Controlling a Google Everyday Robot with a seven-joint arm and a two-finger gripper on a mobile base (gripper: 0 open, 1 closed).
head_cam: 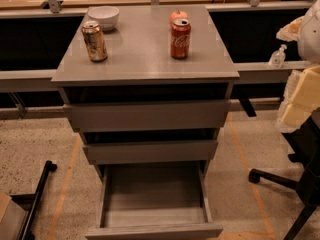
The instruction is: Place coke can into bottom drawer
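The coke can, red with white script and a silver top, stands upright on the grey cabinet top, right of centre, nearer the front. The bottom drawer is pulled out toward me and its grey inside is bare. The two shallower drawers above it are slightly open. My open, cream-white gripper is in view at the right edge, well away from the can.
A gold-brown can and a white bowl stand at the top's left. A red apple sits just behind the coke can. A black chair base is on the floor at right, and a black bar at left.
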